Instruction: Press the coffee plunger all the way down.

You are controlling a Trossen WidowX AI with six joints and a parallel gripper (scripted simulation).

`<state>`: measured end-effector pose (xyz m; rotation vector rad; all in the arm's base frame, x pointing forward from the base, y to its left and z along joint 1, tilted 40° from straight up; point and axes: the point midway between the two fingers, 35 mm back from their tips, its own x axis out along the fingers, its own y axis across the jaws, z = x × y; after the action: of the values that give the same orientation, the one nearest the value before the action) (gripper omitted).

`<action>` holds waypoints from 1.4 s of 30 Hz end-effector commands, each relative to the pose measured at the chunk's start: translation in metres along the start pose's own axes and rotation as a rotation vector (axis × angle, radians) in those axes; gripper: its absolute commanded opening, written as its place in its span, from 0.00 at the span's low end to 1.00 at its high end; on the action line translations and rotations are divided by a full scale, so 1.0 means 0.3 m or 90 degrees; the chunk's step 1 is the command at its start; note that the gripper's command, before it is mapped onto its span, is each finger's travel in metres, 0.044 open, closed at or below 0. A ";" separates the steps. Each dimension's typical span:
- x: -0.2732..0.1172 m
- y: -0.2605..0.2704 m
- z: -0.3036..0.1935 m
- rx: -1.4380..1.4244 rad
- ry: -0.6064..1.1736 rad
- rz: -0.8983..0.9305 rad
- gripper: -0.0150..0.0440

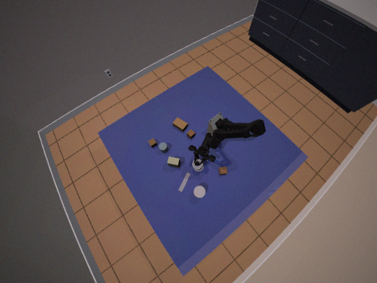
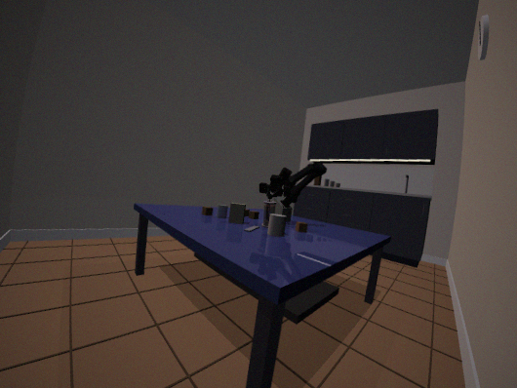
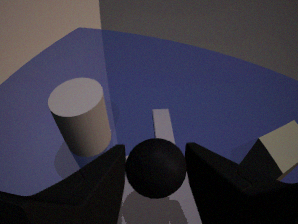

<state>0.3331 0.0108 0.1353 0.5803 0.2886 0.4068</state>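
Note:
The coffee press (image 1: 198, 168) (image 2: 269, 214) stands upright on the blue table, its pale lid (image 3: 188, 206) showing below the knob in the wrist view. The round black plunger knob (image 3: 156, 172) sits between the two fingertips. My gripper (image 3: 155, 152) (image 1: 197, 162) (image 2: 269, 197) is shut on the knob, close above the lid. The plunger rod is hidden behind the knob in the wrist view, and the remaining gap above the lid is too small to judge exactly in the top and exterior views.
A white cylinder (image 1: 199, 192) (image 2: 277, 225) (image 3: 82, 117) stands near the press. A flat pale bar (image 1: 184, 182) (image 2: 252, 228) (image 3: 162, 122) and a cream box (image 1: 173, 161) (image 2: 237, 213) (image 3: 285, 145) are beside it. A brown cube (image 1: 222, 171) (image 2: 301, 227) lies on the other side.

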 end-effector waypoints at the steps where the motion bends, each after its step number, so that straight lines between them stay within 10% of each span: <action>1: 0.007 0.000 -0.019 0.009 0.013 0.005 0.47; 18: 0.001 -0.002 0.000 0.001 0.000 0.001 0.47; 30: 0.001 -0.002 0.000 0.001 0.000 0.001 1.00; 42: -0.177 0.007 0.165 0.007 0.015 0.002 1.00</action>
<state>0.3207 -0.0163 0.1528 0.5955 0.3250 0.4016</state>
